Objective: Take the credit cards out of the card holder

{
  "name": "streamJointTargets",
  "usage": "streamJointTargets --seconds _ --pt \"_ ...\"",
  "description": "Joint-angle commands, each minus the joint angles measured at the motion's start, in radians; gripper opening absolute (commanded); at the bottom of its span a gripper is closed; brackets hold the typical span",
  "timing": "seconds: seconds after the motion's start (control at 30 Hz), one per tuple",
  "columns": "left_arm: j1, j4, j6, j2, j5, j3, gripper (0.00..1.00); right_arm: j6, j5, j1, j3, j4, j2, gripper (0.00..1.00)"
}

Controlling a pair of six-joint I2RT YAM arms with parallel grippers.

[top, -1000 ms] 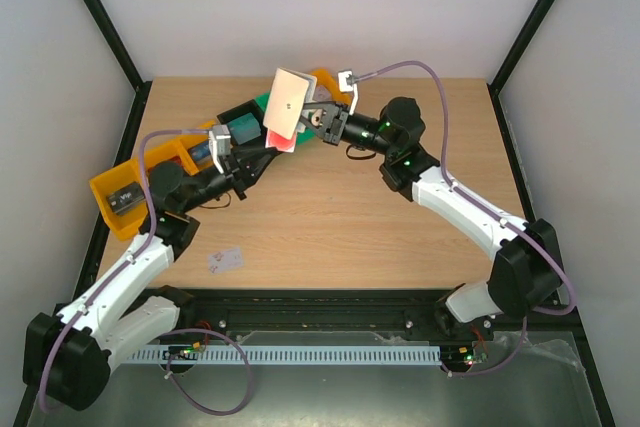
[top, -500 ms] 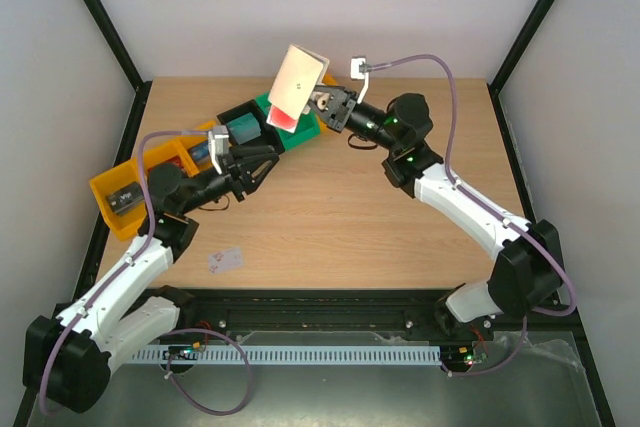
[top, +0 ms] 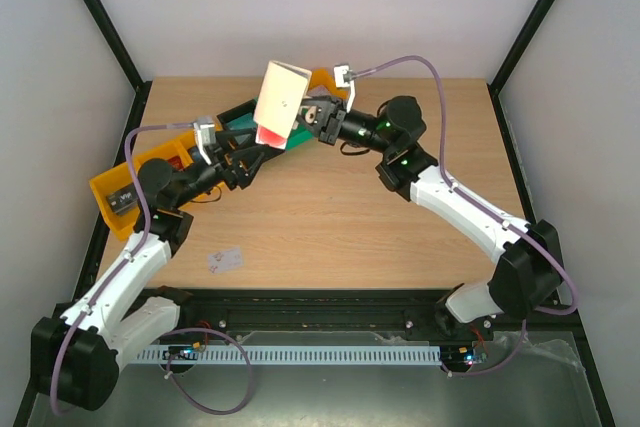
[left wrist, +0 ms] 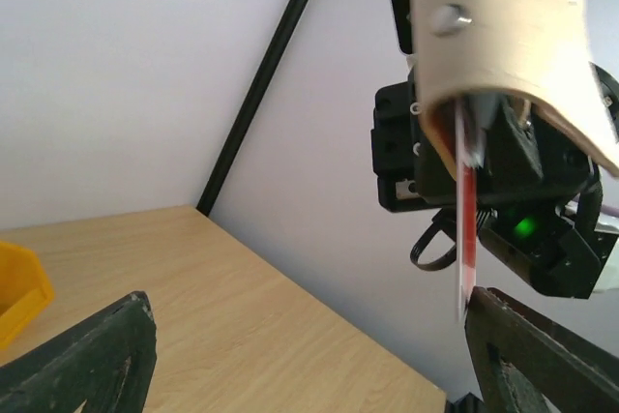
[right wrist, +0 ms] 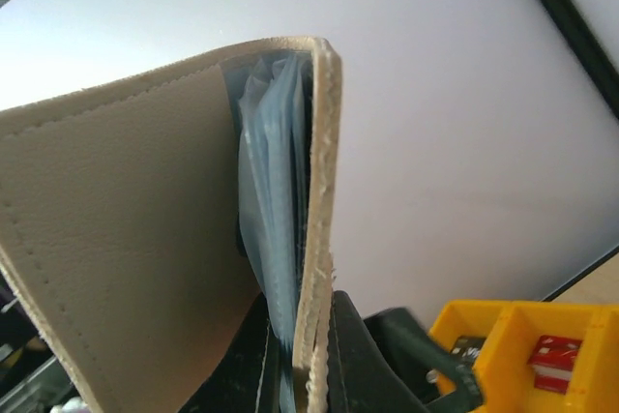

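Observation:
My right gripper holds the beige card holder up above the back of the table, shut on its edge. In the right wrist view the black fingers pinch one beige flap, with light blue pockets showing inside the card holder. A red credit card sticks out of its lower end; the left wrist view shows this credit card edge-on under the card holder. My left gripper is open just below and left of it, the card near its right finger. Another whitish credit card lies on the table.
A yellow bin and a green bin stand along the table's left rear, with an orange bin behind the holder. The yellow bin also shows in the right wrist view. Black frame posts line the table's sides.
My left gripper has opened and drawn back to the left. The right gripper has shifted the holder slightly left, the card still hanging from it.

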State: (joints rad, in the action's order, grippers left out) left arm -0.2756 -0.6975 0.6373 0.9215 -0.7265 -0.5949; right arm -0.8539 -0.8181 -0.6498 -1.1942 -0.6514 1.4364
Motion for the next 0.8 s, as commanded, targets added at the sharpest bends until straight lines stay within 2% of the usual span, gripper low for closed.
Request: streamJointTargets --seconds 0.0,0.07,0.17,0.33,0.43,0.5,0.57,0.6,0.67,0.77 --pt "-0.004 -0.067 0.022 0.022 -0.023 -0.046 0.85 0.037 -0.076 -0.034 -0.045 -0.001 -0.005 0.02" --pt "-0.014 -0.075 0.025 0.025 -0.046 -0.044 0.76 0.045 -0.063 -0.036 -0.044 0.012 -0.004 0.02" --pt "-0.030 -0.069 0.025 0.019 -0.066 -0.039 0.57 0.054 -0.055 -0.036 -0.046 0.018 -0.004 0.02" --pt "-0.030 -0.087 0.022 0.012 -0.092 -0.041 0.56 0.085 -0.050 -0.036 -0.049 0.058 -0.001 0.02" --pt "-0.030 -0.105 0.029 0.016 -0.093 -0.042 0.49 0.089 -0.054 -0.036 -0.049 0.074 -0.001 0.02" --pt "-0.031 -0.104 0.030 0.016 -0.085 -0.042 0.34 0.099 -0.052 -0.036 -0.040 0.089 -0.004 0.02" --pt "-0.033 -0.074 0.023 0.019 -0.063 -0.035 0.09 0.109 -0.045 -0.036 -0.028 0.111 -0.011 0.02" --pt "-0.034 -0.042 0.022 0.020 -0.039 -0.033 0.03 0.114 -0.036 -0.036 -0.021 0.124 -0.015 0.02" --pt "-0.034 0.032 0.028 0.031 0.027 -0.030 0.02 0.136 -0.006 -0.034 -0.010 0.176 -0.020 0.11" --pt "-0.038 0.092 0.070 0.075 0.041 -0.019 0.02 0.185 0.090 -0.013 0.013 0.313 -0.025 0.34"
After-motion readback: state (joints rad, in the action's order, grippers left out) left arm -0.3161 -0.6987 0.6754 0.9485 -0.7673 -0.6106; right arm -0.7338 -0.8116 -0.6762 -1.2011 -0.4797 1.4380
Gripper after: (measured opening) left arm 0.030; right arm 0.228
